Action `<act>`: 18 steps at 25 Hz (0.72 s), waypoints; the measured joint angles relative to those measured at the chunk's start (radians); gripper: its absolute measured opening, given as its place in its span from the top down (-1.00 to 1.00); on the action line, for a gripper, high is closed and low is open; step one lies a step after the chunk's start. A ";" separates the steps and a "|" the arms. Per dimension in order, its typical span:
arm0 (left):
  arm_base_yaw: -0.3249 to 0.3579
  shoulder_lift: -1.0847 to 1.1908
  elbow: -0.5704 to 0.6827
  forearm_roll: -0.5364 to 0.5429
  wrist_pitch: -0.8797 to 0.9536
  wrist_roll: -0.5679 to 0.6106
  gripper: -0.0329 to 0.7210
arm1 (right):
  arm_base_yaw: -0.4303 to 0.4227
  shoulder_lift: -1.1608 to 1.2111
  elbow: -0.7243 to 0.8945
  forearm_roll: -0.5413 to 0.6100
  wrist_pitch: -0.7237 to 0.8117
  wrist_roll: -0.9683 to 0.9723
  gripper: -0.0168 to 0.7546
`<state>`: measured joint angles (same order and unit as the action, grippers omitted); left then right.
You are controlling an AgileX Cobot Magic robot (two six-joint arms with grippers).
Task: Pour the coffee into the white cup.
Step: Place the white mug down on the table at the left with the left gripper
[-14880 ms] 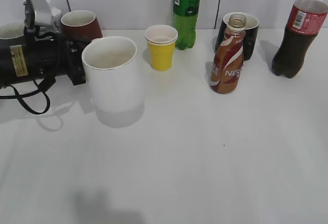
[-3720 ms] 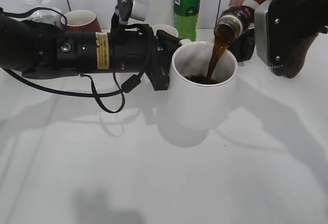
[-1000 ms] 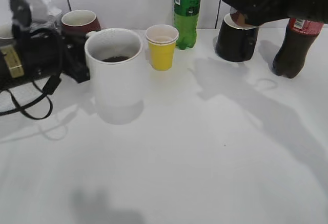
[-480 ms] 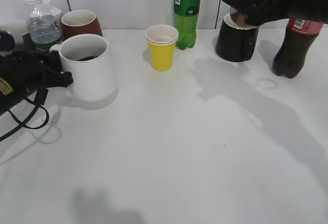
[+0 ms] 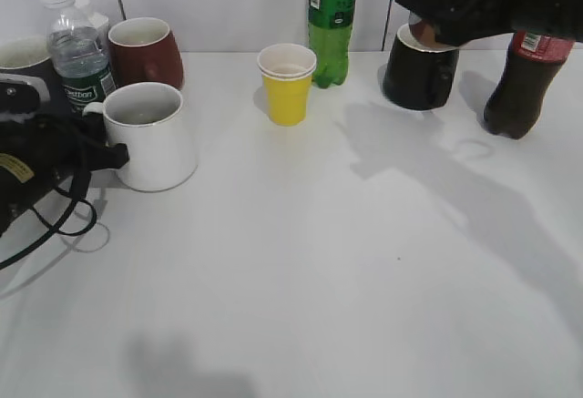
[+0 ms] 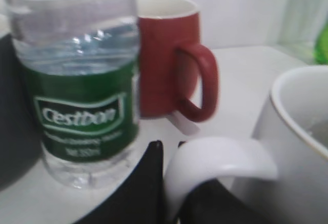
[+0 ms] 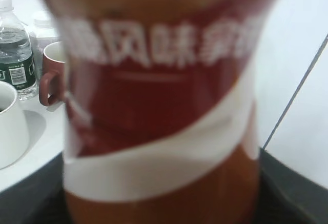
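The white cup (image 5: 150, 136) stands on the table (image 5: 319, 261) at the far left, just in front of a clear water bottle (image 5: 79, 56) and a red mug (image 5: 146, 52), with its handle turned left toward the left gripper (image 6: 171, 196). In the left wrist view that gripper's dark jaws are pressed onto the cup's white handle (image 6: 220, 160), so the left arm has the cup pinched at its side. The coffee (image 7: 159, 106) is at the far right, held well above the table: the right gripper (image 5: 455, 2) hovers over a black mug (image 5: 419, 75), beside a dark cola bottle (image 5: 524, 75), and the right wrist view is filled by the brown and white bottle body clamped between its jaws. How the bottle's long axis stands cannot be told from these views. Cup and bottle are well apart, with a yellow cup (image 5: 287, 84) and a green bottle (image 5: 332, 20) between them at the far edge. By my judgement the cup is already back at its place, so what remains turns on the right arm lowering the coffee onto bare table near the black mug.
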<state>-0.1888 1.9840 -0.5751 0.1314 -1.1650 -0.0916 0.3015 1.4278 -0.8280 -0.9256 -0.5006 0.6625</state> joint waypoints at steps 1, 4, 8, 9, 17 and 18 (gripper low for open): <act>0.000 0.007 -0.007 -0.007 -0.006 0.000 0.78 | 0.000 0.000 0.000 0.000 0.000 0.000 -0.41; 0.000 0.025 -0.015 -0.013 -0.021 0.000 0.78 | 0.000 0.000 0.000 0.000 0.000 0.000 -0.41; 0.000 0.035 -0.018 -0.014 -0.039 0.000 0.78 | 0.000 0.000 0.000 0.000 0.000 0.001 -0.41; 0.000 0.036 -0.019 -0.013 -0.039 0.000 0.76 | 0.000 0.000 0.000 0.000 0.000 0.001 -0.41; 0.000 0.034 0.008 -0.013 -0.059 -0.005 0.42 | 0.000 0.000 0.000 0.009 0.000 0.001 -0.41; 0.000 0.025 0.024 -0.013 -0.060 -0.005 0.40 | 0.000 0.000 0.000 0.020 0.000 0.001 -0.41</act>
<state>-0.1888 2.0094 -0.5508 0.1186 -1.2246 -0.0966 0.3015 1.4278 -0.8280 -0.9057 -0.5006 0.6634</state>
